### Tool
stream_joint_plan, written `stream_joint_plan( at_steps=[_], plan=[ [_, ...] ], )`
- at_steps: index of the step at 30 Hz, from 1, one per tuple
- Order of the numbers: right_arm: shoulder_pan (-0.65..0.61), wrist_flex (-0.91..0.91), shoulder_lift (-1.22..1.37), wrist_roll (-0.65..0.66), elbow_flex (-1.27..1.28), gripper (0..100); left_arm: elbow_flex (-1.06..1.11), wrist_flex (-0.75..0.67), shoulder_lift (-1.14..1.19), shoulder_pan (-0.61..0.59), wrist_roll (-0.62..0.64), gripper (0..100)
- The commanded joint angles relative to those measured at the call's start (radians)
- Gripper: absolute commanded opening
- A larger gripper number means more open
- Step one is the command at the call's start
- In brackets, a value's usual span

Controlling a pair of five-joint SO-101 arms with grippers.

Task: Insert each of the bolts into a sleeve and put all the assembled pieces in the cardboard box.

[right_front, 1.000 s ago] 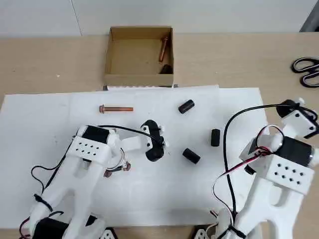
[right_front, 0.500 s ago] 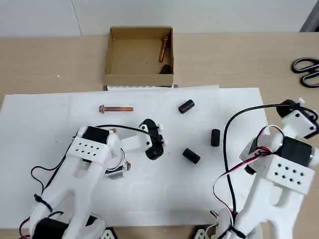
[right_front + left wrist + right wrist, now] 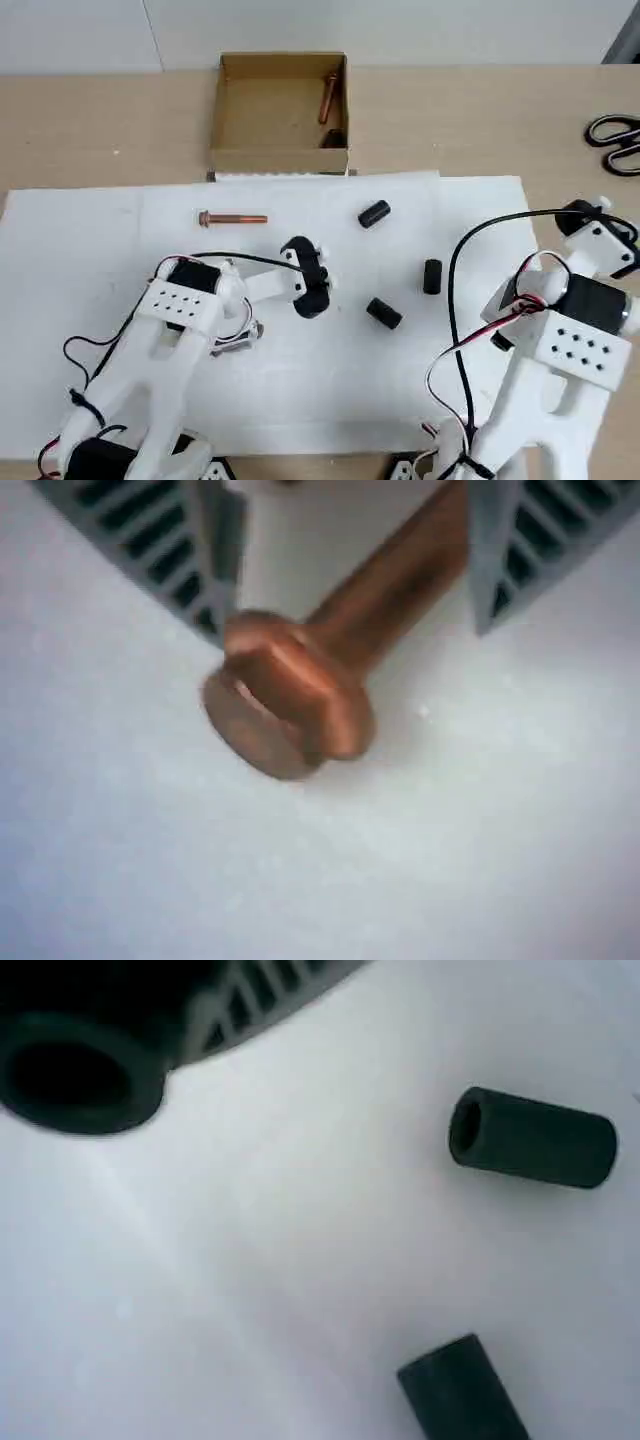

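My left gripper [image 3: 243,338] hangs low over the white sheet [image 3: 90,250], open around a copper bolt [image 3: 300,695] whose hex head pokes out past the grey fingers [image 3: 180,550]. Another copper bolt [image 3: 232,218] lies on the sheet farther back. My right gripper [image 3: 503,340] sits at the sheet's right side, shut on a black sleeve [image 3: 80,1075] with its bore facing the camera. Three loose black sleeves [image 3: 373,213], [image 3: 431,276], [image 3: 383,313] lie between the arms; two of them [image 3: 530,1140], [image 3: 460,1385] appear in the right wrist view. The cardboard box [image 3: 228,110] at the back holds a bolt in a sleeve [image 3: 328,100].
Scissors [image 3: 615,140] lie on the bare wooden table at the far right. The sheet's left part and its near middle are bare. Cables loop from both arms over the sheet.
The left arm has shifted slightly. The right arm and the loose pieces have not moved.
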Motion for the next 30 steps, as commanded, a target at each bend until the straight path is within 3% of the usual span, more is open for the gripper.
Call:
stream_joint_plan(
  at_steps=[1,13,19,26,30],
  plan=[
    [0.004,-0.019,-0.012,0.002,-0.005,0.2,-0.004,-0.012,-0.009,0.002,0.003,7],
    [0.004,-0.019,-0.016,0.002,-0.005,0.2,-0.09,0.097,-0.011,0.005,0.003,1],
    [0.004,-0.018,-0.016,0.002,-0.005,0.2,-0.091,0.06,-0.011,0.003,0.008,1],
    [0.004,-0.018,-0.016,0.002,-0.005,0.2,-0.09,0.021,-0.009,-0.003,0.074,14],
    [0.004,-0.018,-0.016,0.002,-0.005,0.2,-0.077,0.028,-0.009,0.005,0.078,14]
  ],
)
